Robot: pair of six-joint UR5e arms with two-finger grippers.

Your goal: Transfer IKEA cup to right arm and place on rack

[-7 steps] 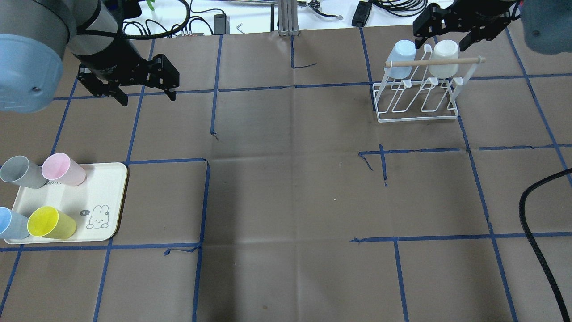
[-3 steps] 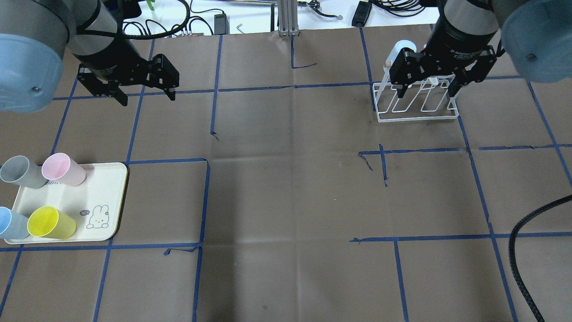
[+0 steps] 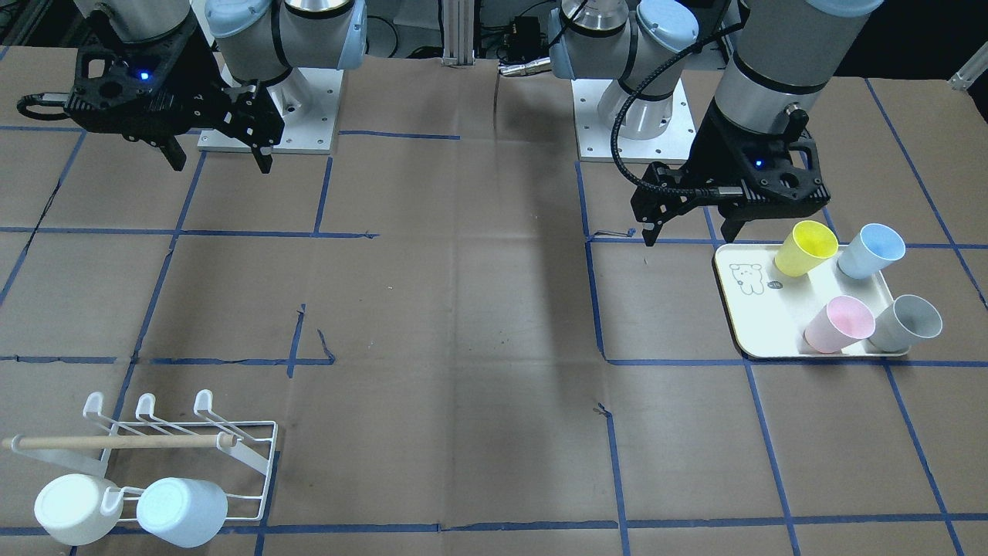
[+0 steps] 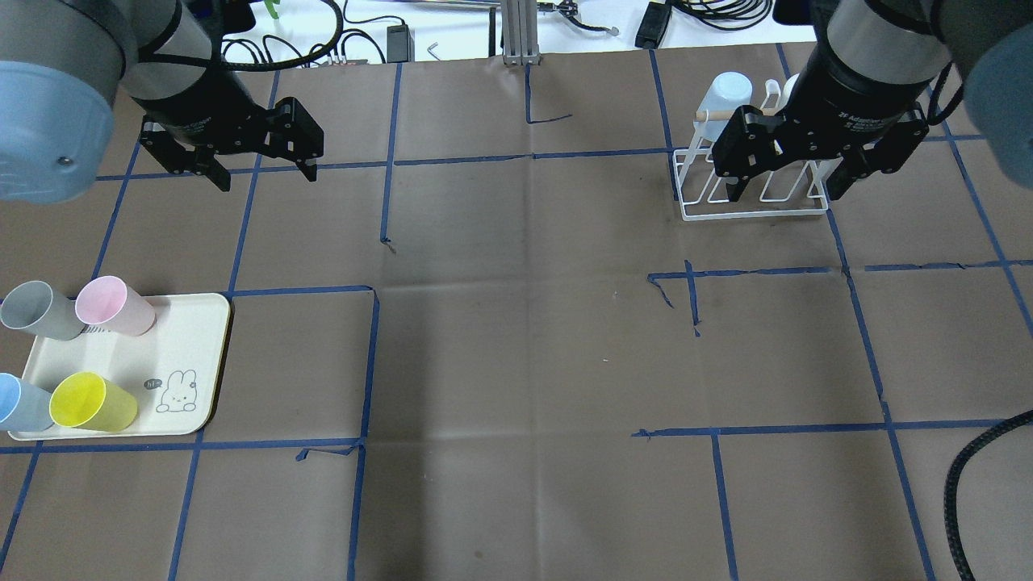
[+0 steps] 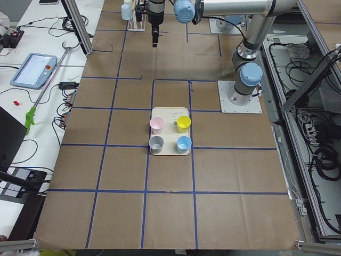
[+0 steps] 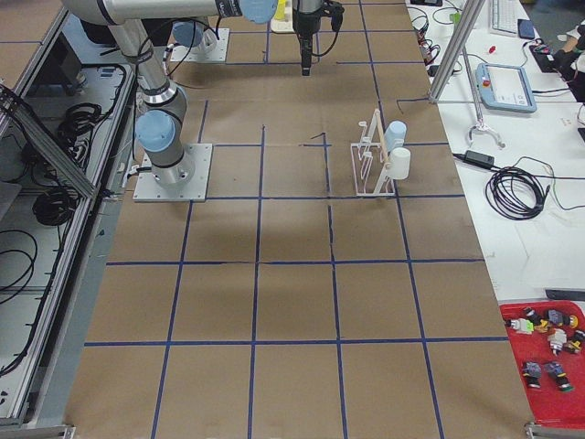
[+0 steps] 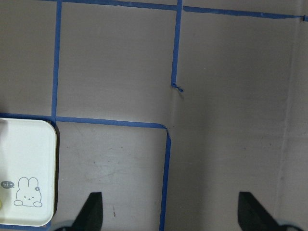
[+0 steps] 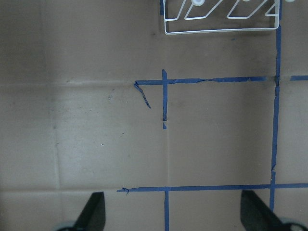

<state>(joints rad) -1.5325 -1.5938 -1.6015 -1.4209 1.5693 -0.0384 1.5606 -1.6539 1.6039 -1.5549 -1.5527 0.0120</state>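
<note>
The bench [image 4: 516, 363] puts a long span between the two work areas, so the hand-over would have to happen in mid-air over its middle. A cup let go before the other side has closed on it would likely drop and roll.

The right arm [image 4: 871, 56] hangs high over the table, well short of the rack [image 3: 116, 442], its pincer [image 3: 220, 164] released and empty. A low or sideways swing at the rack could catch the wire prongs or the dowel and drag the light rack. That could shake the white cup [image 3: 73, 508] and the pale blue cup [image 3: 181, 502] off their prongs.

The left pincer [image 3: 688, 237] is also spread wide with nothing in it, high above the table, off to the tray's side.

The cups still to be moved stand on that tray in two close pairs. The grey cup [image 4: 40, 311] touches or nearly touches the pink cup [image 4: 117, 307]. The blue cup [image 4: 20, 403] sits next to the yellow cup [image 4: 93, 402]. Which goes next, I cannot tell. A finger coming down between neighbours could tip one, and the smooth tapered walls may slip if gripped near the rim.

Writing is scarce. White lettering on the right pincer's body begins "2F Adaptive"; the rest is too small. The tray bears a rabbit drawing with a small dark bubble that seems to read "hi". No brand mark shows on any cup.
</note>
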